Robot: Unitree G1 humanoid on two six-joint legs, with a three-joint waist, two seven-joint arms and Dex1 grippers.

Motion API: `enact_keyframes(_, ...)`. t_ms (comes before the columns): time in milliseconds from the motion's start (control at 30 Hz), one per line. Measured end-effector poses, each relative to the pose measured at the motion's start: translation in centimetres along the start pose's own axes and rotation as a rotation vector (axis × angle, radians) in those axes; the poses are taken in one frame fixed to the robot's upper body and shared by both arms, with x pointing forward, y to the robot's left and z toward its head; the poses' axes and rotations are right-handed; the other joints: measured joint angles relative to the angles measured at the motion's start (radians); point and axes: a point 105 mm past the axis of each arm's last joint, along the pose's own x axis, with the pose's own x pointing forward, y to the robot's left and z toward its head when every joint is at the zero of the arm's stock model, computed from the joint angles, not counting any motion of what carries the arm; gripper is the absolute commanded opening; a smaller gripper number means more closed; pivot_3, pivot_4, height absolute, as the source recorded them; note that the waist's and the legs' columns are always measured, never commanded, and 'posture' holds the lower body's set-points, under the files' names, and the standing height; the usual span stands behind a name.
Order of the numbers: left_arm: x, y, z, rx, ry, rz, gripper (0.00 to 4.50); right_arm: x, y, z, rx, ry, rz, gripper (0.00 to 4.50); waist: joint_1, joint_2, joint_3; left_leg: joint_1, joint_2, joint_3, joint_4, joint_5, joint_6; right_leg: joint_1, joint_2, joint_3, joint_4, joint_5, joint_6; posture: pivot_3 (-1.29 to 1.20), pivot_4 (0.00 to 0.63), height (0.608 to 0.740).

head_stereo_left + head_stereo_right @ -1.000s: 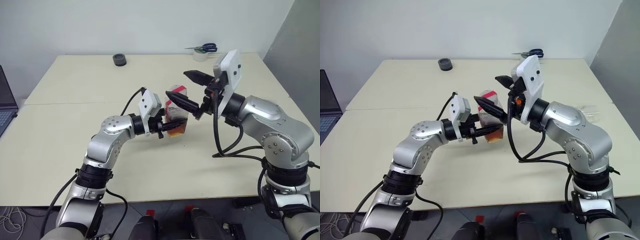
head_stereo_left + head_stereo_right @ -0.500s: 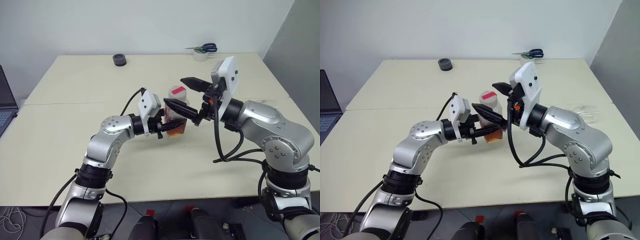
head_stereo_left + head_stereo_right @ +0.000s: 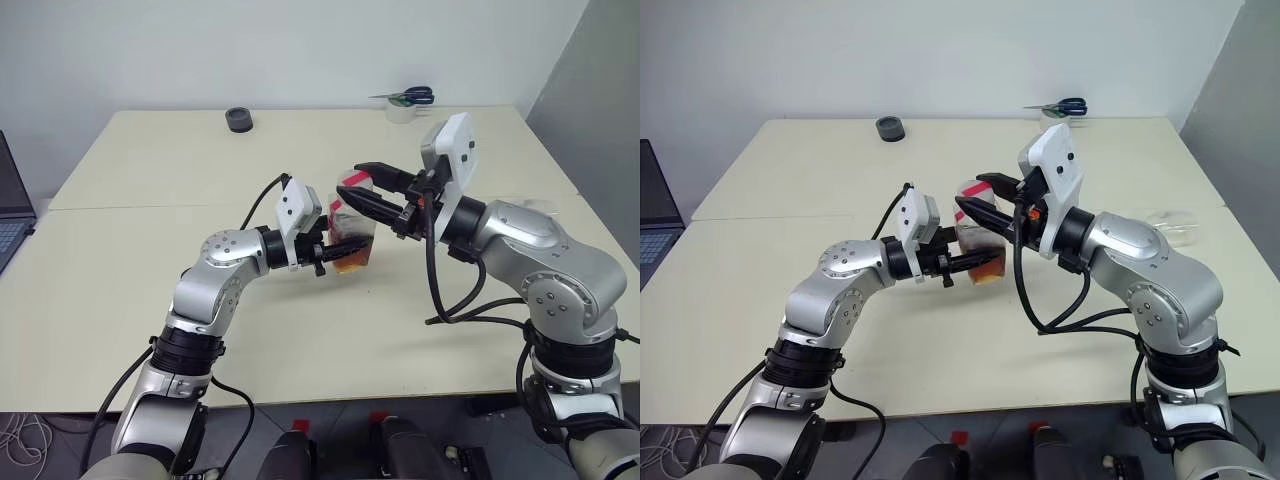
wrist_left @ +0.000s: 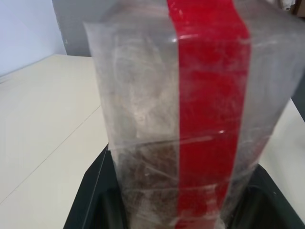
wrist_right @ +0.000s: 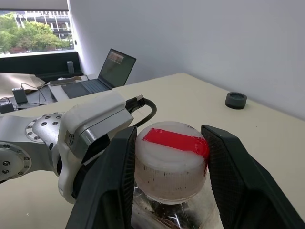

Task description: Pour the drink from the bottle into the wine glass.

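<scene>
Bottle (image 3: pixel 352 235): upright above the bench (image 3: pixel 150 180), body pinched in my left gripper (image 3: pixel 325 256). Right gripper (image 5: pixel 167 179): its fingers have drawn in from wide spread to flank the cap (image 5: pixel 169 162), one just beside each side; contact I cannot confirm. I judge uncapping comes next, pouring not begun.

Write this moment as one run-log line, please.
left tool: shut on bottle | right tool: fingers either side of cap | pouring: not begun

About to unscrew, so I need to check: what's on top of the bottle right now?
The bottle wears a whitish cap crossed by red tape. The right gripper brackets it, one finger on each side. Whether the pads touch the cap isn't clear.
</scene>
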Motion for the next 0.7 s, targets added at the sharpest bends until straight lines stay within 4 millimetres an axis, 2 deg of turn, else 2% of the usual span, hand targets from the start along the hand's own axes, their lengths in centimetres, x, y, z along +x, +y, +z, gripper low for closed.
enact_keyframes(133,-0.3,-0.4,0.2,-0.012,0.012,-0.033,1.81,-0.2,-0.1,0.1,0.014,0.003,0.059,1.78,-0.001,0.0,0.0,0.0,0.0,0.0,0.0,0.0,0.0,0.0,0.0,0.0,0.0,0.0,0.0,0.0,0.15,0.74)
enact_keyframes(300,-2.4,-2.4,2.0,0.018,0.026,-0.215,1.81,-0.7,0.7,2.1,0.042,0.032,0.399,1.78,-0.005,0.0,0.0,0.001,0.0,0.001,-0.001,-0.001,0.001,0.001,0.001,0.0,0.0,0.0,0.0,0.0,0.15,0.74)
enact_keyframes(400,-2.8,-3.0,2.7,0.012,0.026,-0.288,1.81,-0.6,0.6,2.8,0.063,0.056,0.549,1.78,-0.004,0.0,0.0,0.001,0.0,0.0,0.0,-0.002,0.004,0.002,0.002,-0.001,-0.001,0.0,0.0,0.0,0.15,0.74)
enact_keyframes(500,-2.5,-2.8,3.6,0.031,0.026,-0.304,1.81,-0.6,0.0,3.4,0.064,0.054,0.598,2.8,-0.001,0.0,0.0,0.001,0.0,0.0,0.001,-0.002,0.004,0.002,0.002,-0.002,-0.001,0.0,0.0,0.0,0.15,0.74)
enact_keyframes(633,-2.4,-2.5,4.2,0.045,0.013,-0.293,1.81,-1.7,-1.4,3.7,0.067,0.053,0.528,4.22,0.002,0.0,0.0,0.0,0.0,0.0,0.001,0.0,0.001,0.002,0.0,-0.001,-0.003,0.0,0.0,0.0,0.15,0.74)
enact_keyframes(667,-2.4,-2.5,4.2,0.045,0.009,-0.286,1.81,-2.1,-1.9,3.5,0.076,0.052,0.482,4.47,0.002,0.0,0.0,0.0,0.0,-0.001,0.0,0.0,0.001,0.002,0.0,-0.001,-0.003,0.0,0.0,0.0,0.15,0.74)
enact_keyframes(700,-2.4,-2.3,4.3,0.045,0.005,-0.273,1.81,-2.6,-2.4,3.1,0.084,0.059,0.424,4.47,0.002,0.0,0.0,-0.001,0.0,-0.001,0.0,0.0,0.001,0.001,-0.001,-0.001,-0.003,0.0,0.0,0.0,0.15,0.74)
